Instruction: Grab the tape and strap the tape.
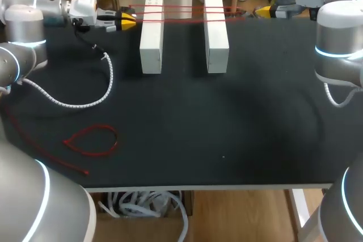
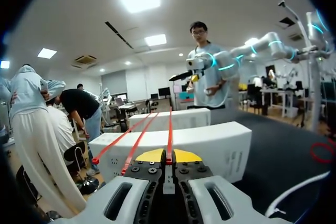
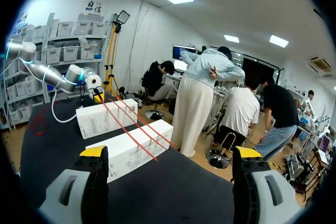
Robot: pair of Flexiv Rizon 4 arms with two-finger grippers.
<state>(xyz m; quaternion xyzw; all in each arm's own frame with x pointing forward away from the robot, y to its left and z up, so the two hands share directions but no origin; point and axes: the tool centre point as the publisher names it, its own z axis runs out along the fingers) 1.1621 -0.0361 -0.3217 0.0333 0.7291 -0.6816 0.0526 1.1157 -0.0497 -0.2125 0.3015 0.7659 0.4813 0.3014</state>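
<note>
Two white blocks (image 1: pixel 151 35) (image 1: pixel 215 33) stand side by side at the back of the black table. Thin red tapes (image 1: pixel 181 9) run across their far ends. My left gripper (image 1: pixel 127 21) sits just left of the left block, shut on the end of one red tape (image 2: pixel 169 129). Its yellow tips (image 2: pixel 168 156) pinch that tape, and two more strands (image 2: pixel 137 139) lie beside it over the near block (image 2: pixel 210 140). My right gripper (image 3: pixel 170 156) stands open, apart from the blocks (image 3: pixel 128 148), with nothing between its fingers. In the head view it is at the back right (image 1: pixel 264 11).
A loose red tape loop (image 1: pixel 91 140) lies on the table's front left, its tail trailing left. A white coiled cable (image 1: pixel 85 97) from my left arm curves over the table near it. The black table top (image 1: pixel 227 123) spreads in front of the blocks.
</note>
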